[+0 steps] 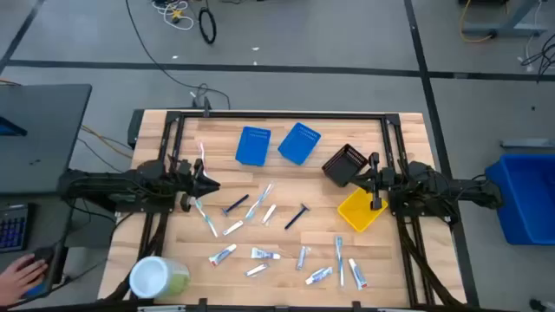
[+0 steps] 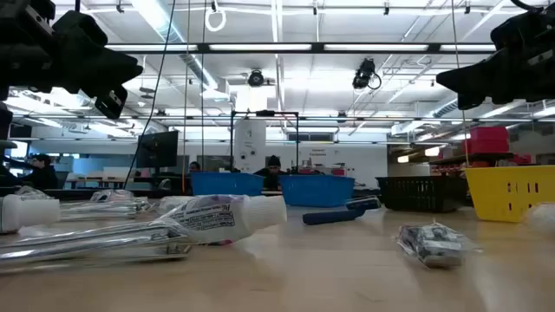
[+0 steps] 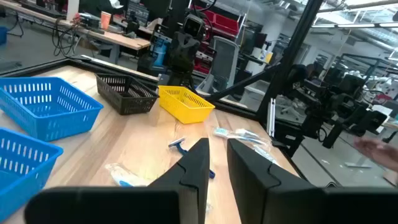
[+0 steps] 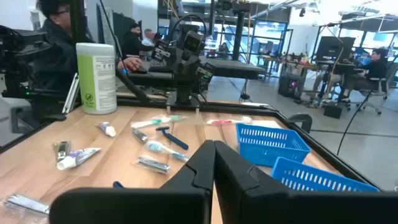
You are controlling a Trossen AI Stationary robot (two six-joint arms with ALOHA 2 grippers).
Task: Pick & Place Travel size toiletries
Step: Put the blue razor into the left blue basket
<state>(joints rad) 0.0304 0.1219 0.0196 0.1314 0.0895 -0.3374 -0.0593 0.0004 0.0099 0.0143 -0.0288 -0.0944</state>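
The travel size toiletries lie scattered on the wooden table (image 1: 173, 247): white tubes (image 1: 223, 255) (image 1: 319, 276), wrapped toothbrushes (image 1: 206, 217) (image 1: 260, 201), a pink one (image 1: 202, 154) and dark blue razors (image 1: 236, 205) (image 1: 297, 215). My left gripper (image 1: 211, 184) hovers at the table's left side, just left of the toothbrushes, fingers a narrow gap apart (image 3: 217, 163). My right gripper (image 1: 368, 180) hovers at the right side between the black and yellow bins, fingers together (image 4: 215, 158). Both grippers are above the table and hold nothing. The low view shows a tube (image 2: 221, 217) and a razor (image 2: 338, 212) lying flat.
Two blue bins (image 1: 253, 146) (image 1: 300, 142) sit at the far middle, a black bin (image 1: 344, 165) and a yellow bin (image 1: 361, 209) at the right. A round white-and-green container (image 1: 156, 277) stands at the near left corner. People sit in the room beyond.
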